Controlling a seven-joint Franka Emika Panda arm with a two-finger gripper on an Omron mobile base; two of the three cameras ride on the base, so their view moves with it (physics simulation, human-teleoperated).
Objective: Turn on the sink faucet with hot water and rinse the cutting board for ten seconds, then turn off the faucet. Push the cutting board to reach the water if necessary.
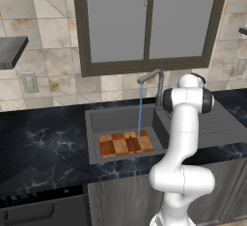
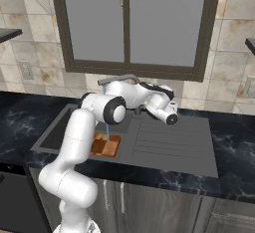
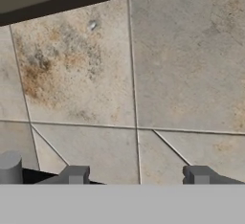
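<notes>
Water on the board

Water (image 1: 140,109) falls from the sink faucet (image 1: 153,82) onto the cutting board (image 1: 126,143), flat at the sink (image 1: 96,123) front edge. Stiff, likely slippery wet; push its edge. End effector (image 3: 136,175) parted, holding nothing, facing wall tiles (image 3: 182,65).

arm's (image 2: 74,142) reaching up and forward, elbow bent, gripper (image 3: 136,175) fingers apart with nothing between them, aimed level.

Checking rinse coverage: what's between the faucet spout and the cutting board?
In the left base view, only the water, falling straight from the sink faucet spout onto the cutting board.
</notes>
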